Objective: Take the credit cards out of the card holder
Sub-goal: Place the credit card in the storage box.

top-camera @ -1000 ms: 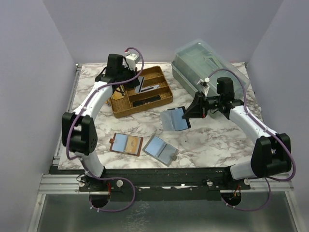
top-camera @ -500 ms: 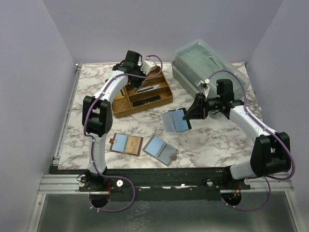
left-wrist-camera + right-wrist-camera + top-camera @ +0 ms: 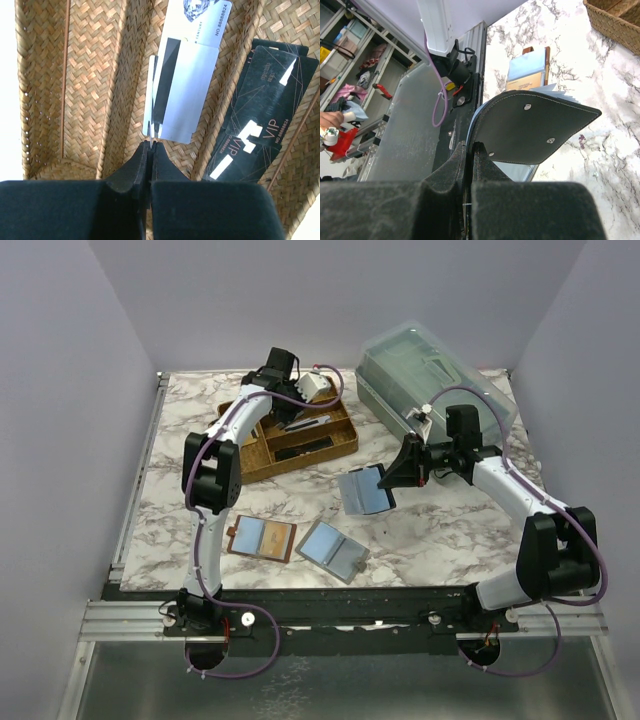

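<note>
Your left gripper [image 3: 151, 145] is clamped on a credit card [image 3: 151, 95] by its very edge above the wicker tray [image 3: 90, 75]; it could twist out and miss the slot, where pale cards lie, beside the slot with black VIP cards [image 3: 260, 110]. Your right gripper [image 3: 468, 145] is pinched shut on the card holder [image 3: 530, 132], tilted up mid-table; thin grip, could slip
</note>
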`<state>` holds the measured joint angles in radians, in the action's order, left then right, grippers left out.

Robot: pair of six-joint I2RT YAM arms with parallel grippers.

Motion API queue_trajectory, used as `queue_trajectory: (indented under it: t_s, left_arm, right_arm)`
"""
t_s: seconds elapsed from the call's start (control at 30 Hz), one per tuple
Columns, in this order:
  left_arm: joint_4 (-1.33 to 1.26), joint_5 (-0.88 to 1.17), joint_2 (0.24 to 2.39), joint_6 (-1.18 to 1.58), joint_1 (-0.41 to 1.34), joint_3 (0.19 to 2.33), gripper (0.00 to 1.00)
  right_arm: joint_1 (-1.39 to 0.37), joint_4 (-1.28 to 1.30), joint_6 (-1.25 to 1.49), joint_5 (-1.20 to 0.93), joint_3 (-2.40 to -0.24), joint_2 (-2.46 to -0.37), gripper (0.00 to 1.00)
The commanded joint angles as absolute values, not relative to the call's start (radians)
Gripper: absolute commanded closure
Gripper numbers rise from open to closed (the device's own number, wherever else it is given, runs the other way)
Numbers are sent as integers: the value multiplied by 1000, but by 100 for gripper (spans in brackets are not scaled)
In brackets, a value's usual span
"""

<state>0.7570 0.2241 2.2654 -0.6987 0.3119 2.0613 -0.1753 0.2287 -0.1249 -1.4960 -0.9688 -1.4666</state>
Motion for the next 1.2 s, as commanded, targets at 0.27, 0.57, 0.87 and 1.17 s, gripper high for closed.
queue_trajectory:
  t_s: [0.27, 0.57, 0.87, 1.17]
  left_arm:
    - [778, 281, 2376, -705, 337, 2209, 81]
    - [682, 82, 2365, -612, 343, 2235, 77]
    - [634, 13, 2298, -534, 343, 2217, 75]
    - [483, 245, 1994, -187, 337, 1889, 69]
  right_arm:
    - [-161, 229, -136, -1566, -973, -1492, 100]
    - [-150, 222, -130, -1566, -970, -1489, 100]
    - [-137, 204, -113, -1568, -962, -1476, 100]
    - [-120, 182, -97, -1574, -950, -1458, 100]
